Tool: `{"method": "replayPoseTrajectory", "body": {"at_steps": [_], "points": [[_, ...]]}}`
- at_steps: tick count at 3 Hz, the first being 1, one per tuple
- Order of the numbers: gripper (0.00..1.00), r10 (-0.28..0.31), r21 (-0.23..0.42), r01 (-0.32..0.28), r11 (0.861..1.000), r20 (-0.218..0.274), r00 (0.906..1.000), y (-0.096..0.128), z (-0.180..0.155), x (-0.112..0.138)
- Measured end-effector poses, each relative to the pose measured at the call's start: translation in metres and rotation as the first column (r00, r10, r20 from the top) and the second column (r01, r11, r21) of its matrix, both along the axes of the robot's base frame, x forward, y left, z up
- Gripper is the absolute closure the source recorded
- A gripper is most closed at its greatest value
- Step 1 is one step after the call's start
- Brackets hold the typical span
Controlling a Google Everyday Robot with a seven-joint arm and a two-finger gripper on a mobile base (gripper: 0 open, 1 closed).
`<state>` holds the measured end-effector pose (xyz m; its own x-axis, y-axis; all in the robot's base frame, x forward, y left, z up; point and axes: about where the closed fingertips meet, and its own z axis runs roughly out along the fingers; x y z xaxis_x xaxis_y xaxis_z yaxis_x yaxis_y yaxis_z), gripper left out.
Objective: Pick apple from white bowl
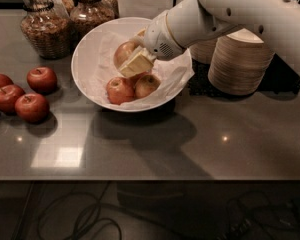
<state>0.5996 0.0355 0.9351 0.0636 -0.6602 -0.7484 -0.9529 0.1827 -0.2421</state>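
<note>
The white bowl (84, 73), lined with crumpled white paper, stands at the middle back of the dark counter. The apple (122, 53), yellow-red and the largest one, is at the bowl's back and raised a little above the paper; its sticker does not show. My gripper (131, 59) reaches in from the right and is shut on the apple. One cream finger (137, 64) lies against the apple's lower right side; the other is hidden behind it. Two smaller yellow-red apples (120, 90) (148, 85) lie in the bowl below the gripper.
Several dark red apples (32, 107) lie on the counter to the left of the bowl. Two glass jars (42, 31) (92, 13) stand behind it. A stack of off-white disposable bowls (240, 64) stands at the right, under my arm.
</note>
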Motion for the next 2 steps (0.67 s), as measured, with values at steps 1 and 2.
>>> {"method": "replayPoseTrajectory", "body": {"at_steps": [1, 2], "points": [[1.0, 0.032, 0.09, -0.038, 0.995, 0.068, 0.9972, -0.002, 0.039, -0.004], [1.0, 0.049, 0.156, -0.069, 0.985, 0.124, 0.9911, -0.009, 0.069, -0.01]]}}
